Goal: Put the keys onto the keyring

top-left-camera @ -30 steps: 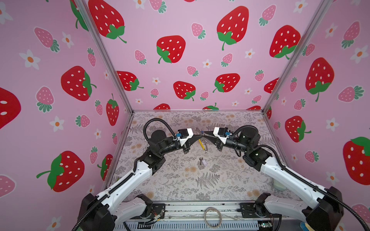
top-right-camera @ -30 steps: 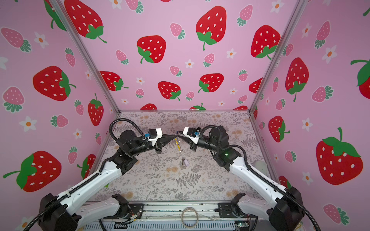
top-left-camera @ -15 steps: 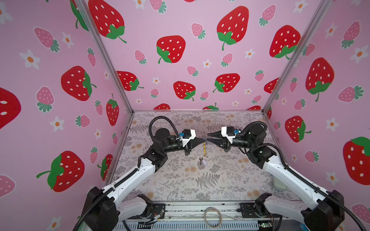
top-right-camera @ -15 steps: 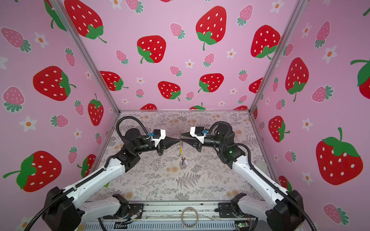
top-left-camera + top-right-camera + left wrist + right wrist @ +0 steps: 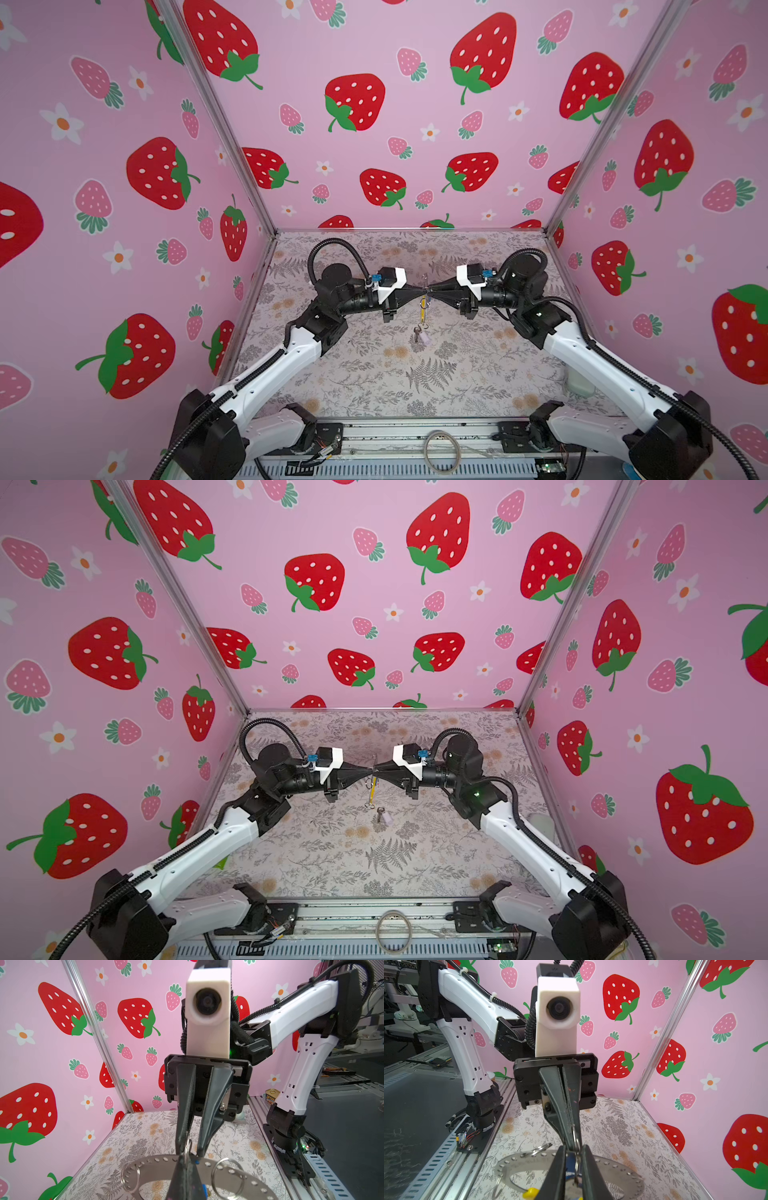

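Left wrist view, Mia: what is the left gripper (image 5: 186, 1165) doing?

Its two black wedge-shaped fingers (image 5: 178, 1186) are pressed tight together, Sam, pinching the rim of the keyring (image 5: 153, 1169). That is a flat grey metal band, thin as sheet, with a row of small round holes along its edge.

And the right gripper (image 5: 190, 1152)?

It faces the left one tip to tip. Its tapered fingers (image 5: 214, 1105) stand a little apart, with a small wire split loop (image 5: 188, 1147) upright between them. In the right wrist view the glossy blue plastic tag (image 5: 571, 1164) of one key sits in that same gap. Whether the fingers actually squeeze it, I cannot tell.

Anything else on the band?

A bigger wire loop (image 5: 227, 1177) hanging from its rim, and a rounded yellow piece (image 5: 530, 1192).

Where does it all sit?

In both top views the keyring hangs edge-on in the air between the two grippers, over the table (image 5: 374, 374) with its matte fern-and-flower print. The other key (image 5: 420, 335), dark metal with a pale lilac tag, lies flat on that print, below the ring.
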{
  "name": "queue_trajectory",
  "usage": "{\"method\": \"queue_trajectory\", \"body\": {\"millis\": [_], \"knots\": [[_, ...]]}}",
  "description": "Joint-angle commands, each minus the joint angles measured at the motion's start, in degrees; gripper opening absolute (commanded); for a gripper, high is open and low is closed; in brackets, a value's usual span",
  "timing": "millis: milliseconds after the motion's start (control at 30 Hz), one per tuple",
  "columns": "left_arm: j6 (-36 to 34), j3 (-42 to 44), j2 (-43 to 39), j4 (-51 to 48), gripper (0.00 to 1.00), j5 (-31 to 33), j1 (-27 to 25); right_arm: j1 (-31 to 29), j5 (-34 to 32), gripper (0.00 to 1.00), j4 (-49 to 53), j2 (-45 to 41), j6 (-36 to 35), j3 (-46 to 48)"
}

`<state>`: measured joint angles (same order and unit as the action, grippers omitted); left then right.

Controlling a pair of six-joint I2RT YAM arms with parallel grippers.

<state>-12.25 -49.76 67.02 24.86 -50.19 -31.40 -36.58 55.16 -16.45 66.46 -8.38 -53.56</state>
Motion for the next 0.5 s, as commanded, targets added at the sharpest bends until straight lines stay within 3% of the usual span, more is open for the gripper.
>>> {"method": "queue_trajectory", "body": {"millis": [0, 467], "knots": [[-1.62, -3.01, -0.93, -0.79, 0.00, -1.49, 0.28, 0.28, 2.05, 0.15, 0.89, 0.60, 0.49, -2.06], [-4.37, -3.60, -1.61, -3.85, 0.00, -1.03, 0.46, 0.26, 1.97, 0.03, 0.89, 1.24, 1.12, -2.57]]}}
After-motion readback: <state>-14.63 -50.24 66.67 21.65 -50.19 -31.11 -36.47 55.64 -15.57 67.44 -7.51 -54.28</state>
